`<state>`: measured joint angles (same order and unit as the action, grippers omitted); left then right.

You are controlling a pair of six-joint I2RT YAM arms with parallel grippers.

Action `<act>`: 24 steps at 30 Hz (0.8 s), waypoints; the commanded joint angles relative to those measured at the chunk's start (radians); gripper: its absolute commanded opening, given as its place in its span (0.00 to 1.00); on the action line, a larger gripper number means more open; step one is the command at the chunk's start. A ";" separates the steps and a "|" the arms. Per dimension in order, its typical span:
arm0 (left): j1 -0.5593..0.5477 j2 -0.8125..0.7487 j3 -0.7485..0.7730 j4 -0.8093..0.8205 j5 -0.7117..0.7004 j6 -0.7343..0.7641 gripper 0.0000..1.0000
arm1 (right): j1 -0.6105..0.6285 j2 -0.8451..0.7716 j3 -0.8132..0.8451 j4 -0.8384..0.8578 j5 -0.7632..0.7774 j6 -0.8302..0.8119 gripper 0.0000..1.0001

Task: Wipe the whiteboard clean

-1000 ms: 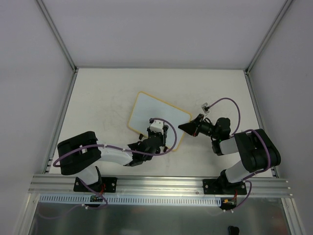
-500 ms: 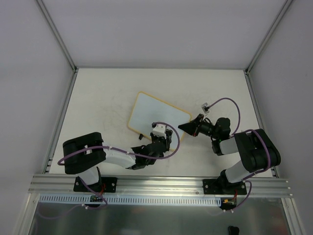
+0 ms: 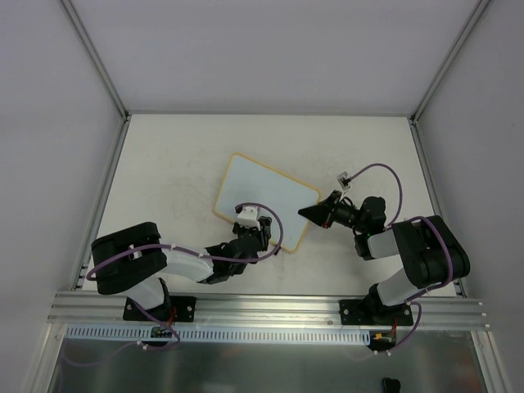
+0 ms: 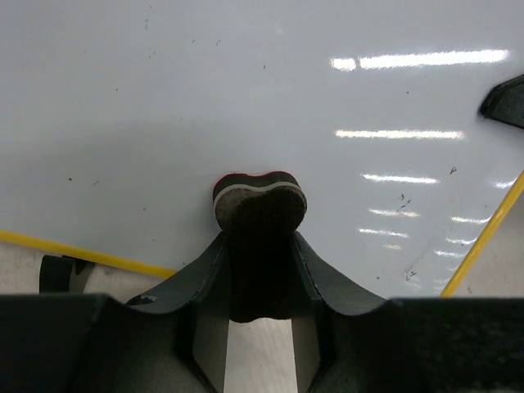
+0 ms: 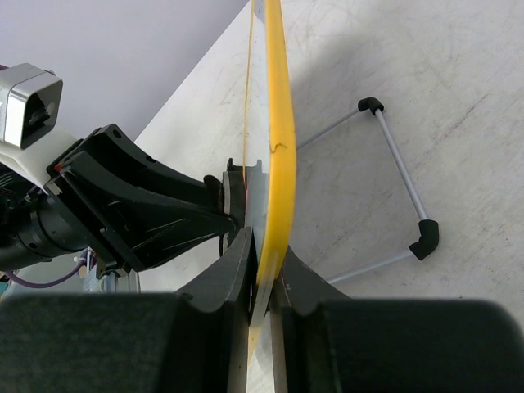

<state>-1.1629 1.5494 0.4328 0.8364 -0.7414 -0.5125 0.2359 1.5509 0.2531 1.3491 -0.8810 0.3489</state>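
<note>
The whiteboard (image 3: 266, 199) stands tilted in the middle of the table, white with an orange-yellow frame. In the left wrist view its face (image 4: 246, 90) is blank apart from a few tiny specks. My left gripper (image 3: 260, 232) is at the board's near edge, shut on a black bone-shaped eraser (image 4: 259, 201) whose end presses on the white face. My right gripper (image 3: 315, 214) is shut on the board's right edge. The right wrist view shows the frame (image 5: 275, 123) edge-on between its jaws, with the left gripper (image 5: 139, 213) beyond.
A thin grey rod stand (image 5: 393, 184) with black corner joints props the board up from behind. A black clip foot (image 4: 59, 270) shows below the frame. Aluminium posts and white walls enclose the table (image 3: 164, 155).
My left gripper with the eraser has slid leftward along the board's near part, after dipping toward the near edge. The right gripper and the board have not moved.
</note>
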 commanded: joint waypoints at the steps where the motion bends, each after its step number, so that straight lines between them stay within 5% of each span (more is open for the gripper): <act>1: 0.023 0.018 0.041 0.012 -0.026 0.043 0.00 | 0.011 0.002 0.000 0.182 -0.052 -0.113 0.00; 14: -0.142 0.181 0.282 0.024 0.069 0.086 0.00 | 0.011 -0.005 -0.003 0.183 -0.055 -0.113 0.00; 24: -0.222 0.178 0.284 0.013 0.152 0.032 0.00 | 0.011 -0.006 -0.002 0.182 -0.055 -0.113 0.00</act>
<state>-1.3655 1.7229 0.6941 0.8082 -0.6498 -0.4423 0.2295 1.5497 0.2531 1.3518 -0.8845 0.3473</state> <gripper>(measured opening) 0.282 0.130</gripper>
